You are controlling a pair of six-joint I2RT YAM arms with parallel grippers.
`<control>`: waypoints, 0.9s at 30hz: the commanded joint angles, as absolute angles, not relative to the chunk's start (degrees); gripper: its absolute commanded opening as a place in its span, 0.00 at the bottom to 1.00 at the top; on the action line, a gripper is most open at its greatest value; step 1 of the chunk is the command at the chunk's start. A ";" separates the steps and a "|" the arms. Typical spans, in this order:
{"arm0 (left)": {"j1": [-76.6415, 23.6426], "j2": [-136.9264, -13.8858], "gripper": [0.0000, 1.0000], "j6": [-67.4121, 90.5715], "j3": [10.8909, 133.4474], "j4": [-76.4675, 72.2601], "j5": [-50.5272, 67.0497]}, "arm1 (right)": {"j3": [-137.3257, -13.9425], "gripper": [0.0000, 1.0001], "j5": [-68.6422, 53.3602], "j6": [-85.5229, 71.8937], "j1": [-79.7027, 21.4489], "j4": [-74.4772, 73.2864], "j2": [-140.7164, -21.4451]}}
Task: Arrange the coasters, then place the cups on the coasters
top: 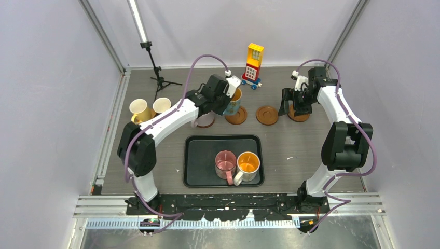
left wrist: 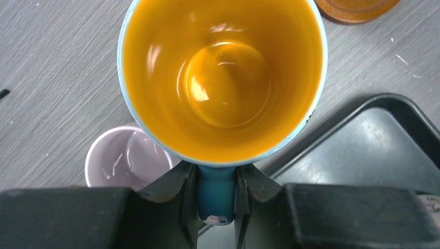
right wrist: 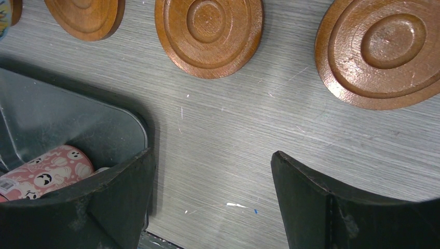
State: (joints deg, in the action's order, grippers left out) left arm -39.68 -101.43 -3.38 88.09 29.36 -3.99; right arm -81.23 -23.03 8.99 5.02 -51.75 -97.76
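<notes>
My left gripper is shut on the handle of the blue cup with the orange inside, holding it upright over the left coaster. A lilac cup stands just left of it, partly under the arm. Two more coasters lie in a row to the right. My right gripper hangs open and empty by the rightmost one. Two cream cups stand at the left. A pink cup and a whitish cup with orange inside sit in the tray.
The black tray lies in front of the arms' bases. A toy brick house stands behind the coasters, and a small tripod stand at the back left. The right wrist view shows three coasters on grey tabletop.
</notes>
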 commanded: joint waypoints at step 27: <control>-40.34 -110.99 0.00 7.91 90.88 11.08 -4.27 | -82.90 0.86 -22.63 8.17 5.27 -51.08 -97.13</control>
State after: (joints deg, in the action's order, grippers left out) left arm -40.12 -112.51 7.20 88.05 20.78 -4.95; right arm -81.23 -22.98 8.60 5.02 -51.70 -97.78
